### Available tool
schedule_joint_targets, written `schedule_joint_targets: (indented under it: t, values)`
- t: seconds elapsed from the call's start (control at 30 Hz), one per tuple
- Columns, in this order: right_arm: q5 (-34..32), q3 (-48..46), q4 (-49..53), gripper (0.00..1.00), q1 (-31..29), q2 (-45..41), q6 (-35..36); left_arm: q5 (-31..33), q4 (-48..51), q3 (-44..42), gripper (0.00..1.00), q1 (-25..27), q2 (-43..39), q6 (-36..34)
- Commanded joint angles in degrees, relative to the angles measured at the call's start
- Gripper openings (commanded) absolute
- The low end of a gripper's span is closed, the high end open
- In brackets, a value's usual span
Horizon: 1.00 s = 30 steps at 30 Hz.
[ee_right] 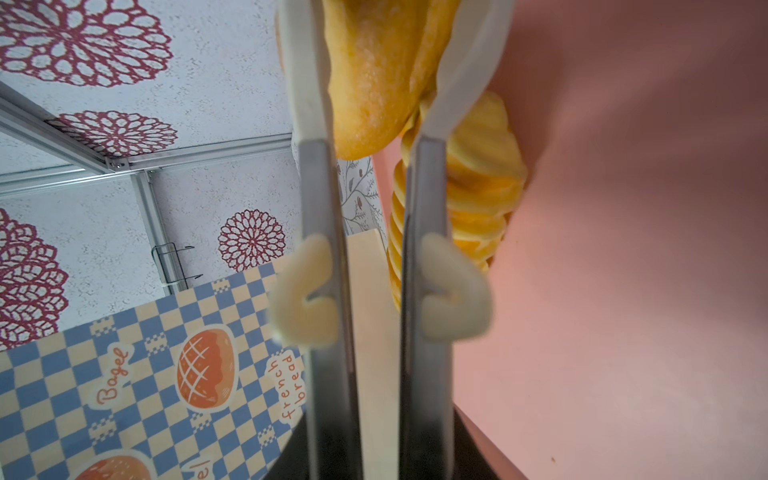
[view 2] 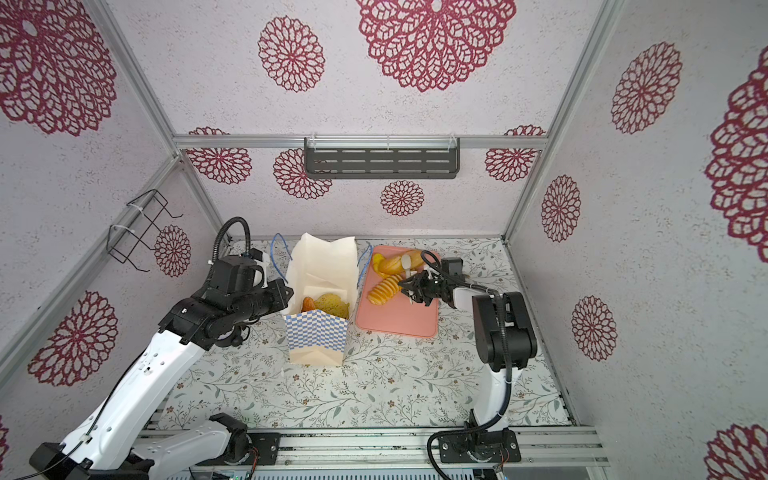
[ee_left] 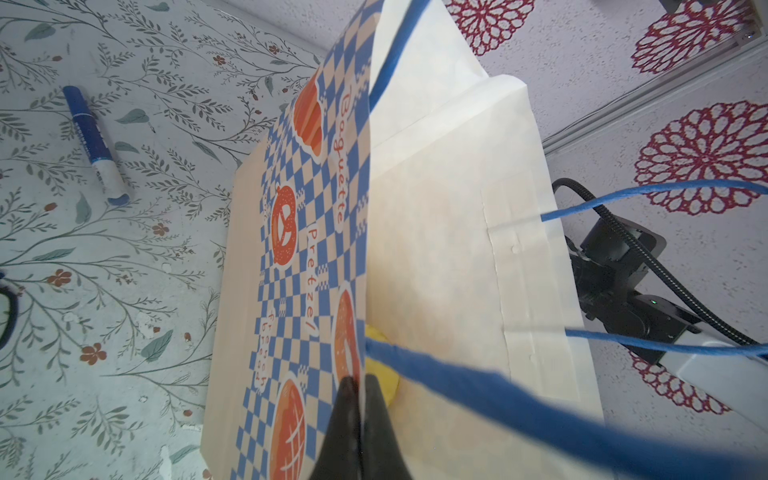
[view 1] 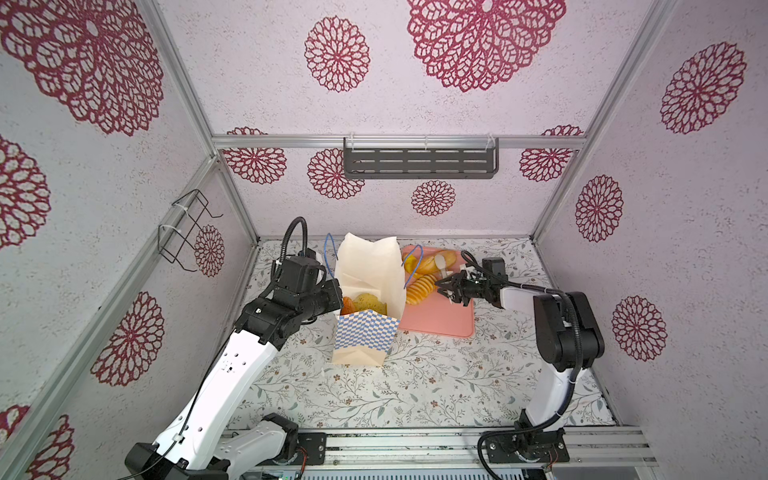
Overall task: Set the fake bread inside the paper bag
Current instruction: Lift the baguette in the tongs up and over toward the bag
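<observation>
The right end effector (view 1: 446,286) was closed on a pair of tongs (ee_right: 322,208), squeezing them nearly together. Their white tips sat on either side of the long loaf (ee_right: 370,83), just ahead of the end effector on the pink tray (ee_right: 623,249). Whether the tips truly pinched the loaf or only flanked it could not be told. The tips looked smooth and the loaf rounded, so it might have slid out once lifted.

A ridged roll (ee_right: 478,178) lay right beside one tong arm. It could have been dragged along or knocked off the tray onto the surface (view 1: 415,382).

The left end effector (ee_left: 360,382) was fully closed on the left rim of the paper bag (view 1: 365,332), holding its mouth open. A green-speckled slice (view 1: 368,303) already lay inside. That was a thin pinch on soft paper, so a loaf striking the rim could have pulled the paper free, folded the wall or tipped the bag.

The blue cord handle (ee_left: 644,192) on the wall facing the right end effector stood across the likely path, and the tongs might have snagged it.
</observation>
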<state>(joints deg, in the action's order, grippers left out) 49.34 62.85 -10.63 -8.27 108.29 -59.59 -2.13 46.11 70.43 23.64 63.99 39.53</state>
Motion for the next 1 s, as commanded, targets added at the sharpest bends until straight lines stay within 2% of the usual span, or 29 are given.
schedule_joint_targets:
  t: [0.0, 0.07, 0.43, 0.63, 0.8, 0.97]
  values:
    - [0.0, -0.1, 3.9, 0.05, 0.3, -6.7, 4.9, 0.1, -2.7, 1.0, 0.00, 0.4, -0.4, 0.3]
    - [-1.2, -0.4, 7.0, 0.00, 0.3, -9.2, 7.5, 0.1, -2.7, 1.0, 0.00, 0.4, -0.5, 0.3]
    - [-9.3, -0.8, 24.7, 0.00, 0.1, -24.5, 20.1, 0.3, -2.6, 0.9, 0.00, 0.4, -0.5, 0.4]
    - [-14.9, 4.0, 32.3, 0.00, -1.0, -34.3, 25.9, 0.4, -2.5, 1.3, 0.00, 0.4, -0.4, 0.4]
    - [-18.8, 8.8, 33.0, 0.00, -5.0, -40.3, 28.1, 0.5, -2.7, 1.4, 0.00, 0.4, -0.2, 0.6]
    - [-22.3, 13.3, 32.9, 0.00, -12.3, -42.4, 30.8, 0.0, -3.0, 1.4, 0.00, 0.4, 0.1, 0.9]
